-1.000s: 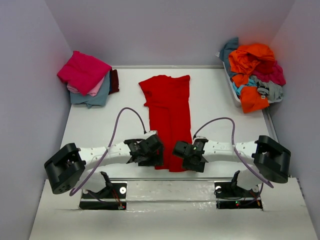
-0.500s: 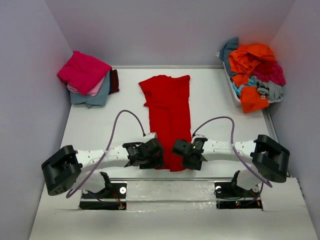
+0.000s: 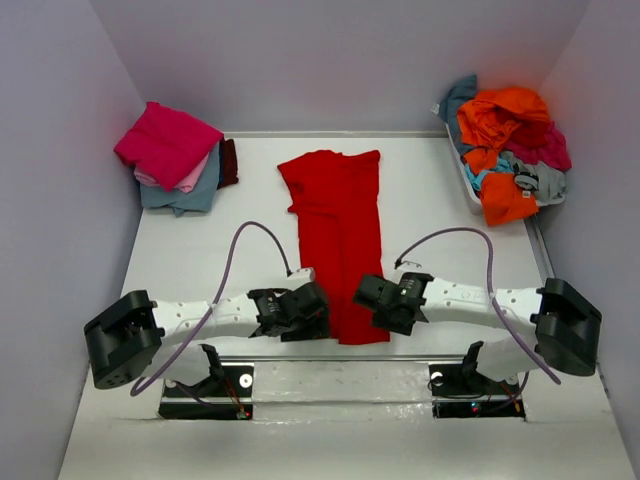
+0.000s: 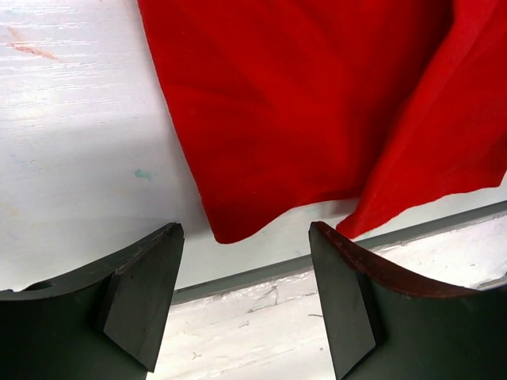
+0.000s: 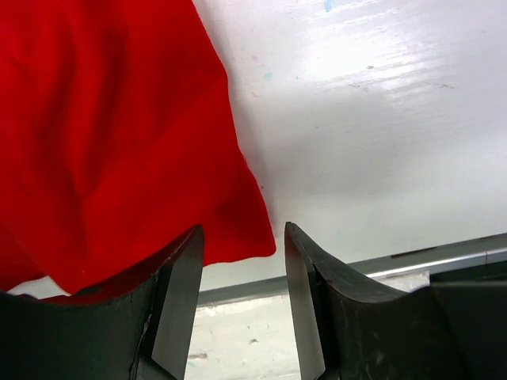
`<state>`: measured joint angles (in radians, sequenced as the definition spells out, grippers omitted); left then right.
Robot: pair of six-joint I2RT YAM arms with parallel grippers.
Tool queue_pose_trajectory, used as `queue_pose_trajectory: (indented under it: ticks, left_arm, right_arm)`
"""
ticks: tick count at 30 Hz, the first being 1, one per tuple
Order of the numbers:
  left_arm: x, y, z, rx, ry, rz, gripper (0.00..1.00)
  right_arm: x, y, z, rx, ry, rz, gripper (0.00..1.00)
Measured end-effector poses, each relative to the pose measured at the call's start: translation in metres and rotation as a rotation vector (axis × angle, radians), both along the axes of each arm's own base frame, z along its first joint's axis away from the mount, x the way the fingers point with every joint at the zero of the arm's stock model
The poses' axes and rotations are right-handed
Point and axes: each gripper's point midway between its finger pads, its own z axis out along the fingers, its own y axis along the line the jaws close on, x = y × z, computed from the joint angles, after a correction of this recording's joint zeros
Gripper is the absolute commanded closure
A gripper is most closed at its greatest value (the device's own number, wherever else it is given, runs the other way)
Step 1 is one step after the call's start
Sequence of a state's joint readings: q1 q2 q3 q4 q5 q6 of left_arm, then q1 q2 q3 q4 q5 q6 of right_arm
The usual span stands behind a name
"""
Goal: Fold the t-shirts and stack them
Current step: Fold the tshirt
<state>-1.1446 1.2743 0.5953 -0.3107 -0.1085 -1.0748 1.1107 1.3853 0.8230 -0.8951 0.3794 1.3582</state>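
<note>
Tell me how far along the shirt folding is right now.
Done: a stack of folded t-shirts, magenta on top, sits at the far left corner. In hand: the red t-shirt lies mid-table, apparently folded lengthwise into a strip; the left gripper and right gripper hover open at its near hem corners, not gripping. Left: a pile of unfolded shirts, orange on top, in the white bin far right.

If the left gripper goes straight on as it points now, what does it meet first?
Probably the near hem corner of the red t-shirt, just ahead of the left gripper; depth is unclear, so perhaps the table first.
</note>
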Motion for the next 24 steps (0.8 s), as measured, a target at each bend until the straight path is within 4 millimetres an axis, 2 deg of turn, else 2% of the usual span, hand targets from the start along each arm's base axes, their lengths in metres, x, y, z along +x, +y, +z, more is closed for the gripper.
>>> queue_pose_trajectory:
  ticks: [5,8,11,18,24]
  left_arm:
    - [0.000,-0.002,0.000,-0.001,0.000,0.000,0.23]
    - [0.001,-0.003,0.000,-0.002,0.000,0.000,0.23]
    - [0.001,-0.003,0.000,-0.003,0.000,0.000,0.23]
    - [0.001,-0.003,0.000,-0.004,0.001,0.003,0.22]
    - [0.001,-0.004,0.000,-0.006,0.000,0.003,0.23]
  right_arm:
    - [0.003,0.001,0.011,0.013,-0.015,-0.001,0.48]
    - [0.003,0.001,0.010,0.007,-0.013,0.004,0.48]
    - [0.003,0.002,0.005,-0.003,-0.008,0.007,0.47]
    - [-0.001,-0.006,-0.022,-0.055,0.019,0.009,0.46]
    - [0.002,-0.001,-0.026,-0.045,0.011,0.010,0.47]
